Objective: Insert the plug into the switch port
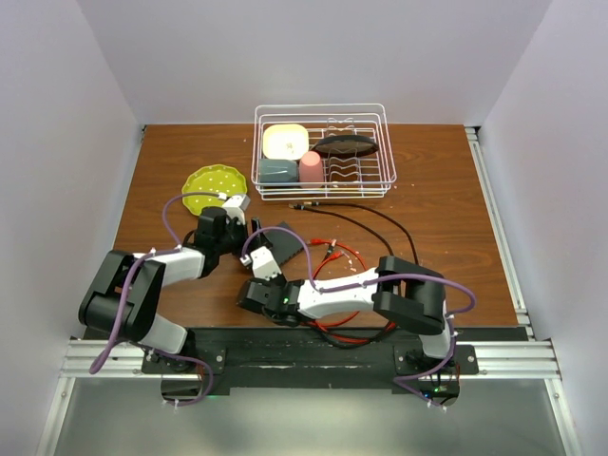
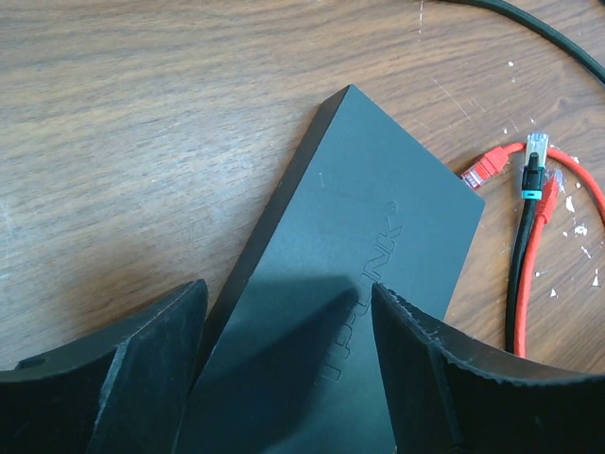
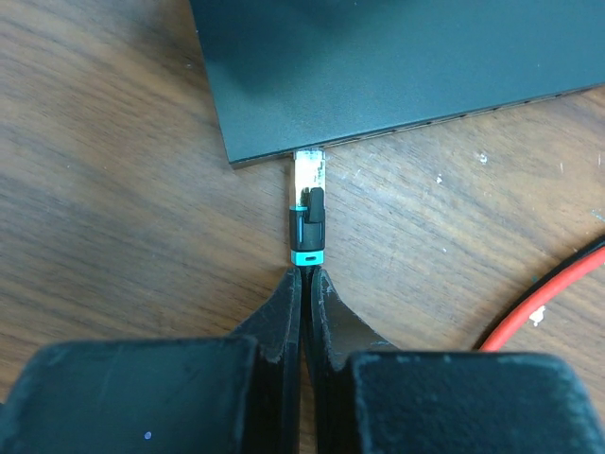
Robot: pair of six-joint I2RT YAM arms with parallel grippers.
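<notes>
1. The switch is a flat matte-black box with faint raised lettering on its top. In the left wrist view it runs from the bottom centre up to a sharp corner at upper middle. From overhead it lies left of centre on the table, between the two arms' ends.
2. The plug has a clear tip, a black boot and a teal band. It sits mid-frame in the right wrist view, with its tip at the switch's near edge, close to that edge's left corner. Whether it has entered a socket cannot be told.
3. The right gripper has its fingers pressed together, pinching the lead just behind the teal band.
4. The left gripper is spread, with the switch's near end between its fingers. Whether they touch it cannot be told.
5. The table is brown wood grain with white scuffs, and plain white walls stand on three sides.
6. A red cable and a second black lead lie just right of the switch. A wire rack stands at top centre and a green plate at upper left. Bare wood fills the right of the table.
</notes>
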